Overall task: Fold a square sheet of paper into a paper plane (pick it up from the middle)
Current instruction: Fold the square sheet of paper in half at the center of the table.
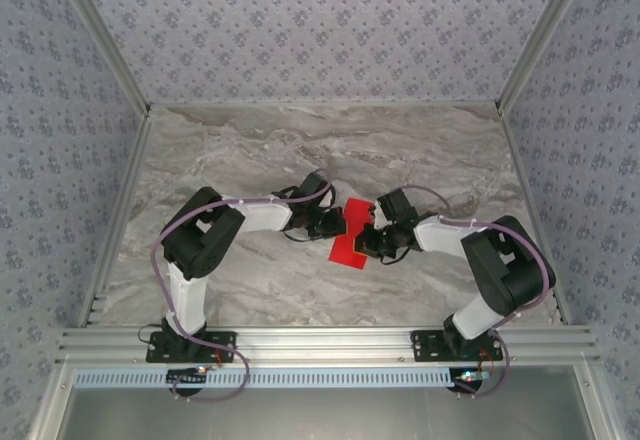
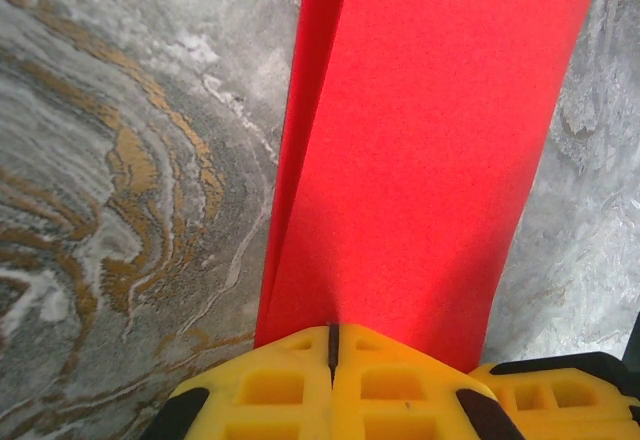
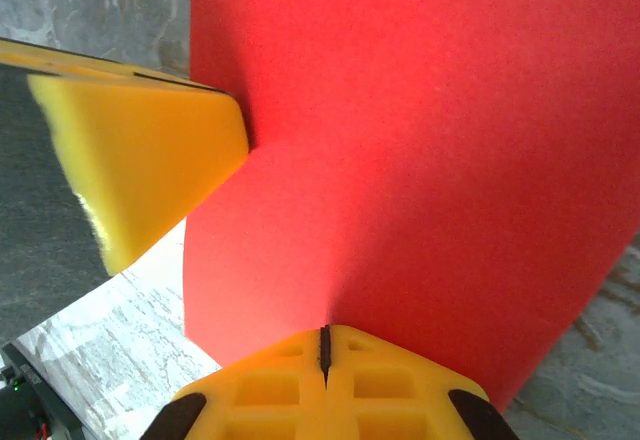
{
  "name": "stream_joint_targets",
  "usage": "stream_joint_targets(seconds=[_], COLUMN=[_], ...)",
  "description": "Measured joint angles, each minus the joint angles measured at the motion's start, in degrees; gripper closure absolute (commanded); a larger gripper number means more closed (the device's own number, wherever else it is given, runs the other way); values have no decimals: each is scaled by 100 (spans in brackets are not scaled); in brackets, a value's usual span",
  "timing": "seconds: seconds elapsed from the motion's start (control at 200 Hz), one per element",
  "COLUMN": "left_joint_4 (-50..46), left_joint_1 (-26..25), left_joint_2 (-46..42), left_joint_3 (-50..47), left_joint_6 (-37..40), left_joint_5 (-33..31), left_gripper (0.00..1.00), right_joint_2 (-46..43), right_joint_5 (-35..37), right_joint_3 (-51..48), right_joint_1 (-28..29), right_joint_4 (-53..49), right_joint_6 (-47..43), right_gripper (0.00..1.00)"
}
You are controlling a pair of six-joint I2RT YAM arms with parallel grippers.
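Two arm bases are bolted to the aluminium rail (image 1: 330, 342) at the near edge. At mid-worktop, the square sheet of paper (image 1: 349, 248), partly folded, is pressed on from above by the closed left end effector (image 2: 333, 335) and the closed right end effector (image 3: 323, 335). The grey marble-patterned worktop (image 1: 300, 150) is enclosed beyond by flower-patterned walls (image 1: 320, 30).

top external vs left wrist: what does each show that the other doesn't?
Top external: both arms, with the left gripper and right gripper meeting on the paper from opposite sides. Left wrist: a second layer along the paper's left edge, with yellow fingers shut and pressed on its middle part. Shared: red paper, marble table.
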Motion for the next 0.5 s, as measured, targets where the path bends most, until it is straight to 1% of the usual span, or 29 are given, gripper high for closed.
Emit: stream_joint_targets(seconds=[0.27, 0.5], left_joint_4=[-2, -2], left_joint_1=[-7, -7], left_joint_2=[-2, -2], left_joint_3=[0, 0], left_joint_6=[-39, -39], left_joint_5=[-37, -37], left_gripper=[100, 100], right_joint_2=[-254, -855], right_joint_5=[-24, -4], right_joint_3=[-361, -785], right_joint_1=[13, 55], right_joint_4=[238, -127], right_joint_6=[2, 4], right_gripper=[100, 100])
